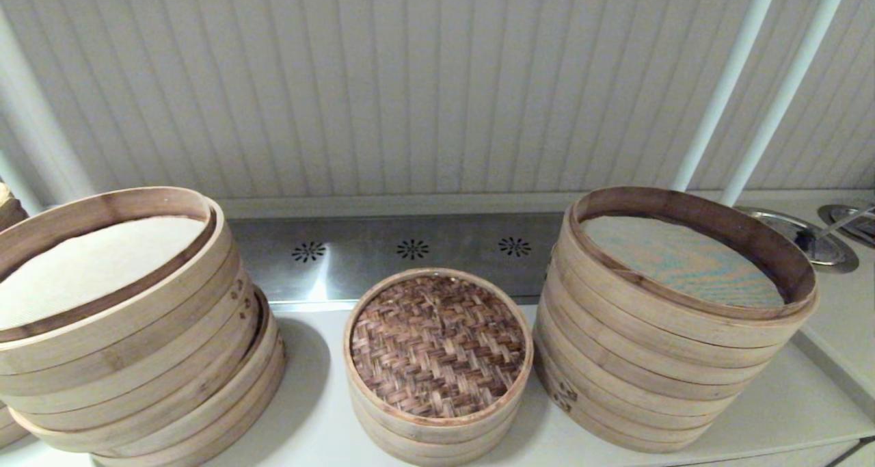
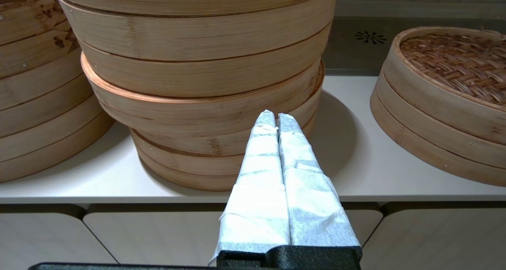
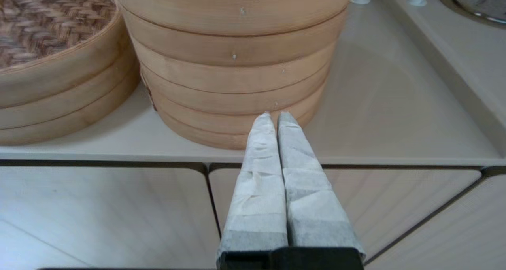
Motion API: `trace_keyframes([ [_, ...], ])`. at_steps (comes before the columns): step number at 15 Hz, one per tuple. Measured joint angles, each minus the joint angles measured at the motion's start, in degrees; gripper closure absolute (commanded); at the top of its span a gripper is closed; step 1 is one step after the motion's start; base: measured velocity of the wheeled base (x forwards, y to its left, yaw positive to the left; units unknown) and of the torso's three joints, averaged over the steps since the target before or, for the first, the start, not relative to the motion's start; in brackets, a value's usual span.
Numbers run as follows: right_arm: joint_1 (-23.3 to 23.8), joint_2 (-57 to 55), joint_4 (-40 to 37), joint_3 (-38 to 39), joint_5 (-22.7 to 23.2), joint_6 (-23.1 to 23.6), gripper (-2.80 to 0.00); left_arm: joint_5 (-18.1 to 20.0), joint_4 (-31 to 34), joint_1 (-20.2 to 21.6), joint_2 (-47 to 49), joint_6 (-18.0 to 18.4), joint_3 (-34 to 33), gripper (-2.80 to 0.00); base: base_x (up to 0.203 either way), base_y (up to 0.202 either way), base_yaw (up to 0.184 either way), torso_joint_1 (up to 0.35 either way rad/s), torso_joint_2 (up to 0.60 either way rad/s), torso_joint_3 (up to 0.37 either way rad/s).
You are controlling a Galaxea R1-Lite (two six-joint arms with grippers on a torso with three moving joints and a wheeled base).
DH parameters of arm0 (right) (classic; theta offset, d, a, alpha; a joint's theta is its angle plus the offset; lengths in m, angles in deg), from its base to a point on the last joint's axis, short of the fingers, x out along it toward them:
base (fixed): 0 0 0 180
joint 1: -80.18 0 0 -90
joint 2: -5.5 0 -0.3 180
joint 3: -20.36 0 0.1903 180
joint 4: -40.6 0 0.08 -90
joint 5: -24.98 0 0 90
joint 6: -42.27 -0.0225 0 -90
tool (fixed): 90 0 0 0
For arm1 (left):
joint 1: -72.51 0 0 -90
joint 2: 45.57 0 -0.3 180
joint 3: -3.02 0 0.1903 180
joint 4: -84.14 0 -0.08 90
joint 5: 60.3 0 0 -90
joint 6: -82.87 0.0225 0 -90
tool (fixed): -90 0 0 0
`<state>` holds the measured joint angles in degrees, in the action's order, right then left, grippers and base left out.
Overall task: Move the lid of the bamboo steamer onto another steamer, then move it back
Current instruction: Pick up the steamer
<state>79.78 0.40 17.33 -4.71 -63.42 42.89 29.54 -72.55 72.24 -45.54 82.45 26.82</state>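
Observation:
The bamboo steamer lid (image 1: 437, 344), dark herringbone weave with a pale rim, lies flat on a low bamboo basket (image 1: 431, 439) in the middle of the counter. It also shows in the left wrist view (image 2: 454, 60) and the right wrist view (image 3: 43, 21). The lid covers that basket's inside, and no open short basket with a white liner is in view. My left gripper (image 2: 275, 116) is shut and empty, low before the counter edge, facing the left stack. My right gripper (image 3: 275, 116) is shut and empty, facing the right stack. Neither arm shows in the head view.
A wide leaning stack (image 1: 116, 330) with a cream liner stands left of the lid, and a tall many-tier stack (image 1: 656, 357) stands right. Another stack (image 2: 39, 84) is at the far left. Metal dishes (image 1: 806, 238) and white poles (image 1: 724, 84) are at the back right. Cabinet fronts lie below the counter (image 1: 321, 412).

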Motion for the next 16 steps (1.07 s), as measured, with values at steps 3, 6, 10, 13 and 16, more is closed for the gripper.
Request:
trace_keyframes([
  [3, 0.02, 3.22, 0.11, 1.08, -0.41, 2.98, 0.0, 0.0, -0.02, 0.0, 0.0, 0.0, 0.0, 0.0, 0.0, 0.0, 0.0, 0.0, 0.0, 0.0],
  [6, -0.01, 4.47, 0.13, 1.52, -0.5, 3.22, 0.0, 0.0, -0.02, 0.0, 0.0, -0.03, 0.0, 0.0, 0.0, 0.0, 0.0, 0.0, 0.0, 0.0],
  [10, 0.05, 4.88, 0.45, 1.68, -1.11, -1.25, 0.0, 0.02, -0.02, 0.0, 0.0, 0.0, 0.0, 0.0, 0.0, 0.0, 0.0, 0.0, 0.0, 0.0],
  [13, -0.06, 4.94, 0.48, 1.71, -1.1, -1.24, 0.0, 0.02, -0.02, 0.0, 0.0, 0.0, 0.0, 0.0, 0.0, 0.0, 0.0, 0.0, 0.0, 0.0],
  [16, -0.12, 4.94, 0.47, 1.71, -1.11, -1.24, 0.0, 0.0, 0.0, 0.0, 0.0, 0.0, 0.0, 0.0, 0.0, 0.0, 0.0, 0.0, 0.0, 0.0],
])
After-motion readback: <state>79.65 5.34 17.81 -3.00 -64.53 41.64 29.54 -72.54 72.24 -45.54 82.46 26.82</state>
